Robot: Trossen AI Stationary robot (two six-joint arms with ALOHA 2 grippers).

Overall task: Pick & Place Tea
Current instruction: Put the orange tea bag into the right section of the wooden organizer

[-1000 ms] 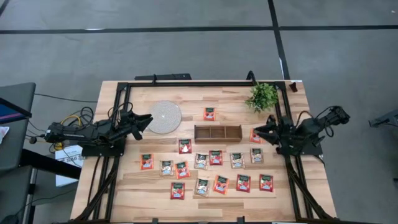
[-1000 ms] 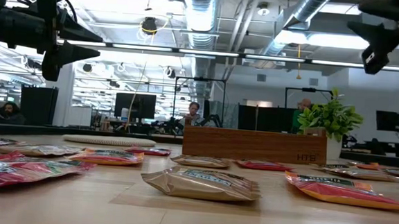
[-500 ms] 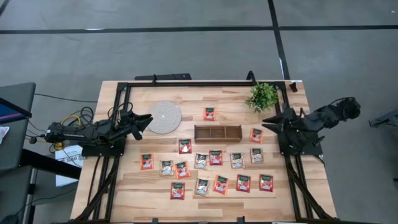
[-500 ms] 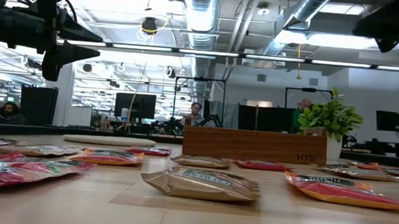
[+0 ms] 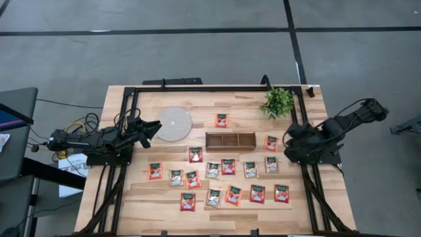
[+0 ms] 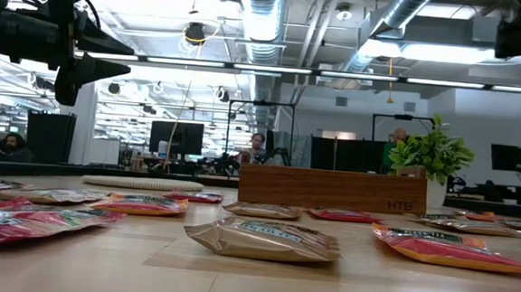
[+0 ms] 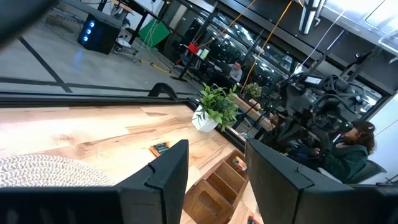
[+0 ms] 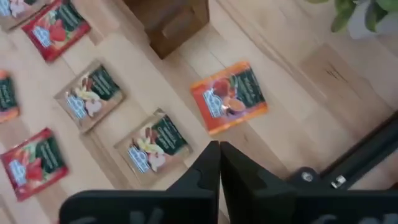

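Observation:
Several tea sachets, red-orange and pale grey-green, lie flat on the wooden table (image 5: 131, 197), most of them in front of the brown three-compartment tray (image 5: 230, 140). One orange sachet (image 5: 270, 143) (image 8: 229, 98) lies by the tray's right end. My right gripper (image 5: 290, 139) (image 8: 219, 155) hangs shut above the table's right side. It points steeply down over bare table to the right of the sachets (image 8: 154, 147) and touches nothing. My left gripper (image 5: 156, 126) (image 7: 217, 180) stands open and level at the table's left side, beside the round disc (image 5: 173, 123).
A small potted plant (image 5: 277, 102) stands at the far right, behind my right gripper. A black frame (image 5: 217, 88) runs along the table's far and side edges. One red sachet (image 5: 222, 120) lies behind the tray. People sit at desks in the room beyond.
My right gripper has come down and tipped from pointing level toward the table's left to pointing steeply down. Its fingers, spread apart before, now meet. The sachets lie where they were.

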